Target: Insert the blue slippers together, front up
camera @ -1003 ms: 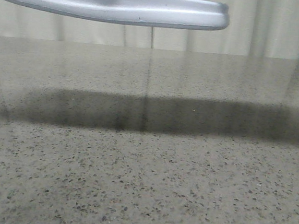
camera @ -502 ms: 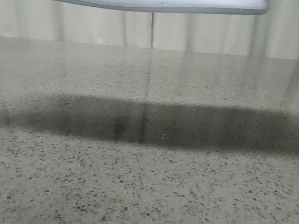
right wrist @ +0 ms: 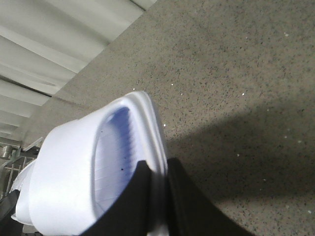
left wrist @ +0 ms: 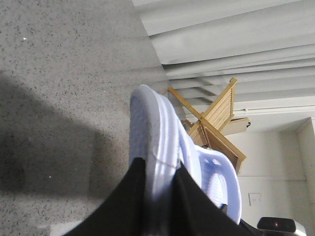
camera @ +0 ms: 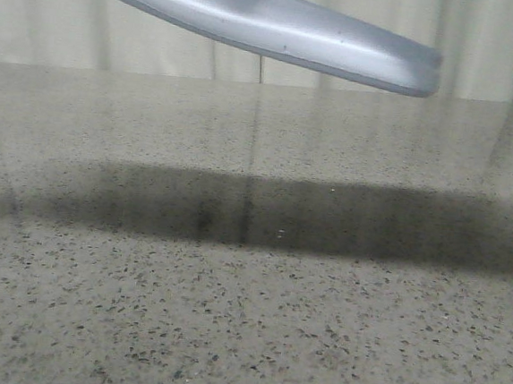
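Front view is showing a slipper (camera: 280,23) hanging tilted above the counter (camera: 245,317). Each gripper, left (left wrist: 160,196) and right (right wrist: 157,196), is pinching a slipper edge, seemingly separate slippers.

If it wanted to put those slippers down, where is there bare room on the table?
Nearly everywhere in view. The speckled table shows nothing on it from the near edge back to the curtain, only a dark shadow band. The crowding is overhead: each gripper, left and right, clamps a slipper up in the air.
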### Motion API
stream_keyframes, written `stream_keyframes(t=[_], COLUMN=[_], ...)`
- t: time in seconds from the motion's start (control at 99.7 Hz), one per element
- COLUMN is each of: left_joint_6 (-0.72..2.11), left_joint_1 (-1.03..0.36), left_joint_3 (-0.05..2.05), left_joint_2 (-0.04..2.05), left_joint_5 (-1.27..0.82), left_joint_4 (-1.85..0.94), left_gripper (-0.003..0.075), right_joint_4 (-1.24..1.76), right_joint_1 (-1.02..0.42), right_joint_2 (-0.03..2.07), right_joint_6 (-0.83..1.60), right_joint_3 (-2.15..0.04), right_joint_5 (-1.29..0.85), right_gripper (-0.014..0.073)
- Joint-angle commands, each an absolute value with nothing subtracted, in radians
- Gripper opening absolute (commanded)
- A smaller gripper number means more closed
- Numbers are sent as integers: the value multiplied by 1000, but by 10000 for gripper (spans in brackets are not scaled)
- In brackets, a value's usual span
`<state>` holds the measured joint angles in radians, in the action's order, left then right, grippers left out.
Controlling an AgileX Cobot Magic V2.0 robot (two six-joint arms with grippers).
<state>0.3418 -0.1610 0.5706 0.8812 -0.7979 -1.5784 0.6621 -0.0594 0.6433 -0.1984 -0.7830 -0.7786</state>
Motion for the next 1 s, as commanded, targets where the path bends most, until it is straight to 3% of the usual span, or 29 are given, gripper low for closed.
stream_keyframes(t=[0.0, 0.572, 0.993], left_joint_6=[353, 390, 390], left_joint_1=[-165, -165, -165], left_joint_3=[598, 598, 598], left_joint_2=[869, 869, 869], left_joint_5=[-894, -1074, -1129], left_joint_4=[-1689, -1834, -1847], left_gripper=[27, 27, 27], right_joint_4=[771, 919, 1315], right_joint_1=[-58, -58, -58], right_joint_2=[641, 679, 855], right_joint_6=[-176, -15, 418], right_joint_3=[-791, -711, -711], right_joint_5=[-716, -616, -729], right_gripper=[-107, -107, -107])
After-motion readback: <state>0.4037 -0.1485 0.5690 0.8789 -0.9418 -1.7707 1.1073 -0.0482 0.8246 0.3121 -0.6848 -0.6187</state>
